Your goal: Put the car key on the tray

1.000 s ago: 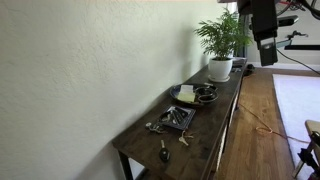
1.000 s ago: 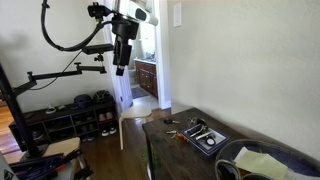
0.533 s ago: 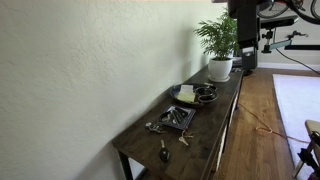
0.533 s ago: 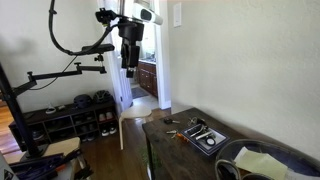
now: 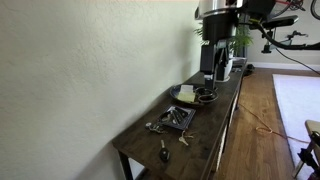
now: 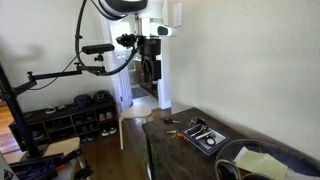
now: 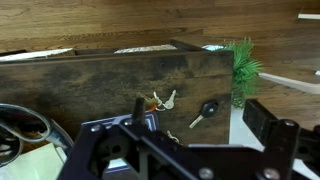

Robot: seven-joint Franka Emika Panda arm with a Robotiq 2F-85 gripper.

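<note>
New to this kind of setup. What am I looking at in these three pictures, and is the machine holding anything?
It is a robot arm ending in a two-fingered gripper. Two pictures come from cameras standing in the room; the third looks out from the arm's wrist. On the dark wooden table lie a black car key, a silvery bunch of keys, a small dark tray and a round dish. The gripper hangs well above them, open and empty.

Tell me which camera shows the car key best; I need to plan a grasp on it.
The wrist view: the car key lies alone on the table, fob and blade distinct. In both exterior views it is smaller.
</note>
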